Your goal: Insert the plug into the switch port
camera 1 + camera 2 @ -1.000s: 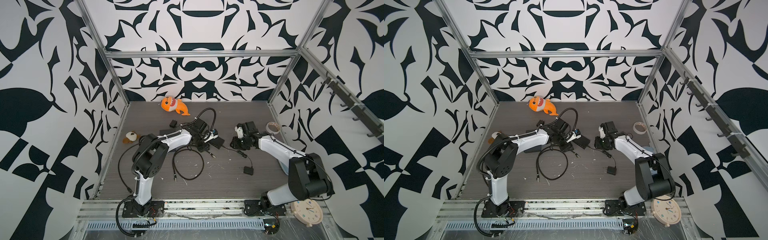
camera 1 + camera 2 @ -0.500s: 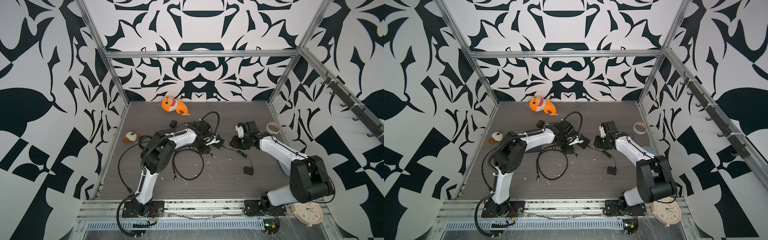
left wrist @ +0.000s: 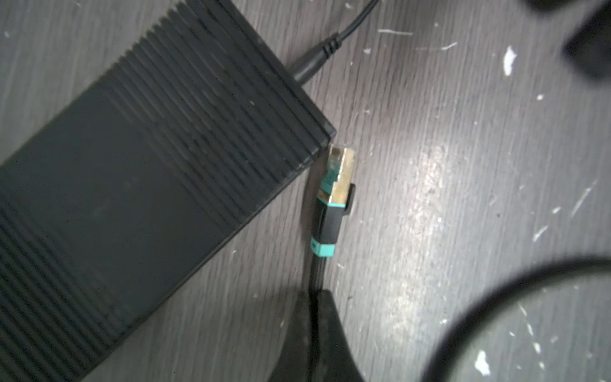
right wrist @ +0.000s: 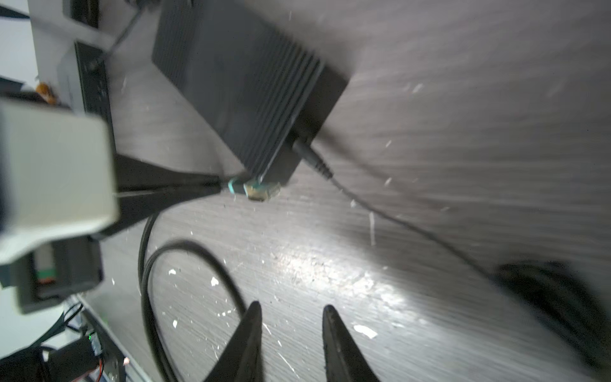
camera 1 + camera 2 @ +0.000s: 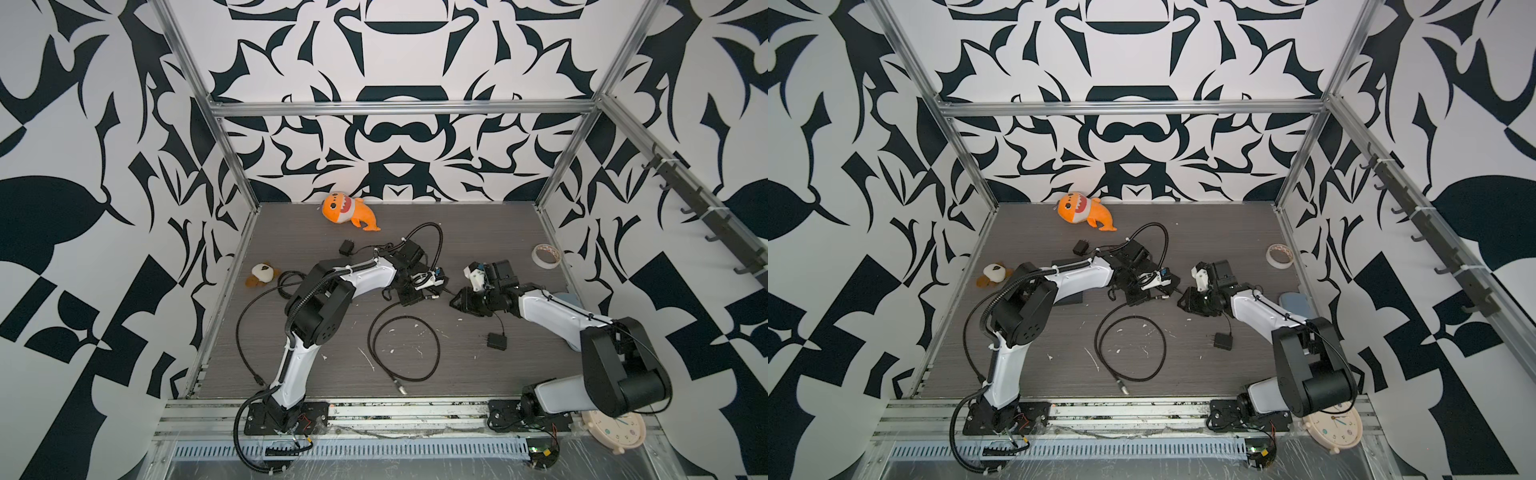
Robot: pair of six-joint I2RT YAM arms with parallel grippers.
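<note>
One ribbed black switch (image 3: 148, 198), gold-teal plug (image 3: 339, 178) at its corner, left gripper (image 3: 314, 294) clamping flat cable (image 3: 318, 269), right gripper (image 4: 291, 311) part-open, empty

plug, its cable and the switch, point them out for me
plug (image 3: 340, 172): left wrist view, on its gold metal shell
cable (image 3: 316, 274): left wrist view, on the flat stretch behind the teal collar
switch (image 3: 148, 198): left wrist view, on its ribbed black top

Plug at the switch corner
The switch (image 3: 148, 198) lies on the table (image 3: 463, 165); the plug (image 3: 337, 175) is just beside one corner of it, with my left claw (image 3: 314, 294) behind on its cable (image 3: 316, 271). In both top views my right claw (image 5: 456, 300) sits to their right, apart, the cable's loop nearer my bases.
</note>
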